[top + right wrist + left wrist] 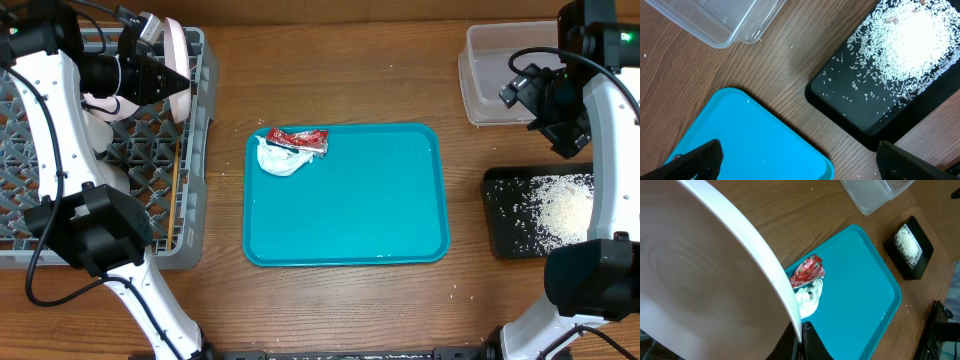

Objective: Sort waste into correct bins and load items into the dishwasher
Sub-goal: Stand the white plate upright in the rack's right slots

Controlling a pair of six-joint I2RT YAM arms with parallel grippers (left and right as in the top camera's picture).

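With the left gripper (166, 76) clenched on the large white plate (715, 280) over the dish rack (196, 140), slotting it upright seems next; the right gripper (800, 167) hangs released.

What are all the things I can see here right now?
table: one, brown wood, under everything
dish rack: one, grey, left side
chopsticks: count unclear, wooden, in the rack
plate: one, white, over the rack
serving tray: one, teal, centre
sauce packet: one, red, tray's far-left corner
napkin: one, white, crumpled against the packet
tub: one, clear, far right
black tray: one, black, near right
rice: many grains, white, in the black tray
left tool: one, black, shut on the plate
right tool: one, black, open, above the table's right side
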